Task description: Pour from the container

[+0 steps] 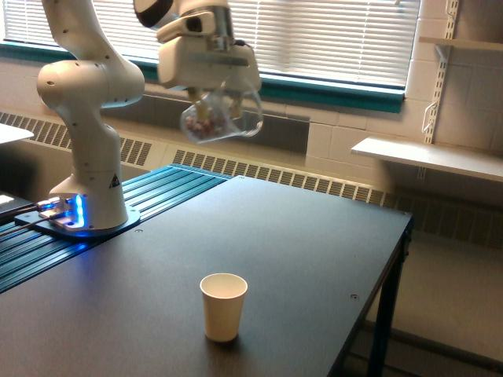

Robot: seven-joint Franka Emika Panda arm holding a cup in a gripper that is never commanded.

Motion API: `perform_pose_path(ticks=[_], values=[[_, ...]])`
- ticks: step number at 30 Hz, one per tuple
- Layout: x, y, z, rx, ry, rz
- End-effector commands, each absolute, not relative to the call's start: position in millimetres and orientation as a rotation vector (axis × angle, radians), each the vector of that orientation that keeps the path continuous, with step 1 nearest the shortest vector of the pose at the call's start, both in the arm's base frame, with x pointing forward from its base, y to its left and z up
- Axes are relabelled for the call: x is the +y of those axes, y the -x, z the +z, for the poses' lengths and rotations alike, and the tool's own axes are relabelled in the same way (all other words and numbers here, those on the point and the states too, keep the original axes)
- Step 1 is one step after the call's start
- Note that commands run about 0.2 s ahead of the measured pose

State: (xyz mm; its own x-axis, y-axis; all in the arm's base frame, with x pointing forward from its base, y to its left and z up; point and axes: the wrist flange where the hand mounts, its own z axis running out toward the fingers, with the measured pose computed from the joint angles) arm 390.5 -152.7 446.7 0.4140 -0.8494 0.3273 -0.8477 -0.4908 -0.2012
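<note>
Gripper [218,100] jaws clamp clear container [218,119] high above table [314,236]; cream paper cup [223,306] upright below
</note>
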Motion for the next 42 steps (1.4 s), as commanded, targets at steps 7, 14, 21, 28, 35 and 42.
perform_pose_path(ticks=[7,14,21,28,35,42], values=[[-213,-393,383,1.774,2.630,-0.384],[-224,-407,355,1.796,2.647,-0.273],[-227,-421,336,1.822,2.635,-0.171],[-227,-429,314,1.829,2.620,-0.038],[-228,-438,301,1.841,2.599,0.040],[-219,-445,281,1.827,2.572,0.214]])
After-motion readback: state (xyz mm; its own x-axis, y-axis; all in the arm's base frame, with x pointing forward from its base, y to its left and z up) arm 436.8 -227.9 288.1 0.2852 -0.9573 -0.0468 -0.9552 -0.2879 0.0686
